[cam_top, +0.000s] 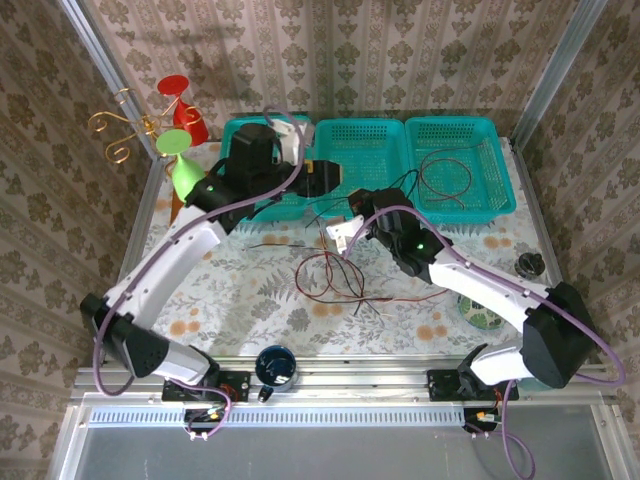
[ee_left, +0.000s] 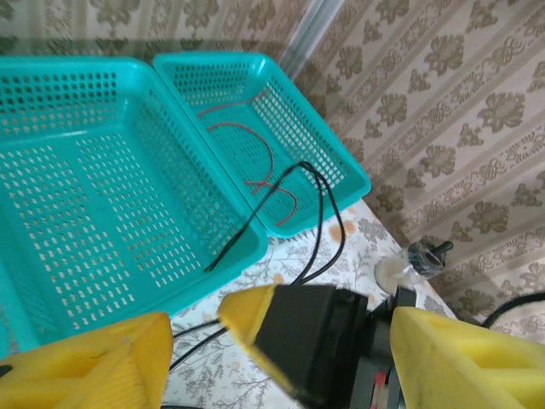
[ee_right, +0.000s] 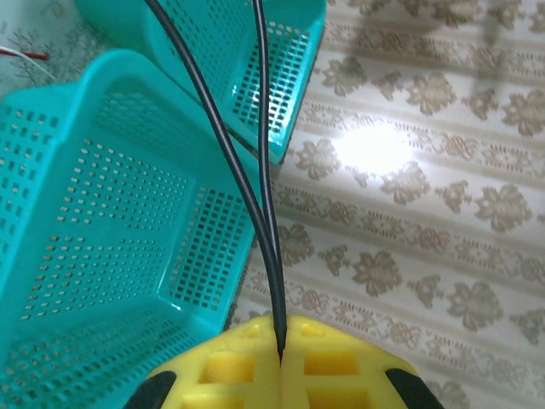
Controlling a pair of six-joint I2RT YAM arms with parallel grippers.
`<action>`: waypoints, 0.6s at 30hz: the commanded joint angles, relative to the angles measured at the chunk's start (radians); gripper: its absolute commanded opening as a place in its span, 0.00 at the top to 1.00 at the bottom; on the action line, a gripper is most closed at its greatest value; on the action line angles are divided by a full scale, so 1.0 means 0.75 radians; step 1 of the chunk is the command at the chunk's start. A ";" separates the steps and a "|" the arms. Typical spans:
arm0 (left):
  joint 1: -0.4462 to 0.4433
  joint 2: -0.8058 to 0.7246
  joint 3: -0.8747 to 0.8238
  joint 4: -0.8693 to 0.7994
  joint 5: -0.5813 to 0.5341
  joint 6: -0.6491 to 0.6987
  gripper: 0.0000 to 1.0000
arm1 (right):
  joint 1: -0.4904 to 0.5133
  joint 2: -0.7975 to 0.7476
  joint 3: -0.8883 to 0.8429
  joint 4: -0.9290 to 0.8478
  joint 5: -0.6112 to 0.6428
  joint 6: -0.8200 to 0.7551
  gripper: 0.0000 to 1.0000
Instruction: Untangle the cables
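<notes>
Right wrist: thin black cable [ee_right: 264, 128], doubled, pinched in right claw [ee_right: 281, 362].

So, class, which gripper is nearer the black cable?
Right. The right gripper is shut on the black cable; the left gripper is open nearby, at the left rim of the middle basket.

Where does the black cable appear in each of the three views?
Top external: black cable at centre, by the right basket's left rim.
Left wrist: at centre, looped over the right basket's rim.
Right wrist: two strands running up from the shut fingers.
Shared landmark: the teal baskets.
</notes>
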 commanded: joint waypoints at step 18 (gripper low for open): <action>0.428 -0.489 -0.394 0.185 0.266 -0.176 0.31 | -0.056 -0.089 0.395 -0.206 0.278 0.462 1.00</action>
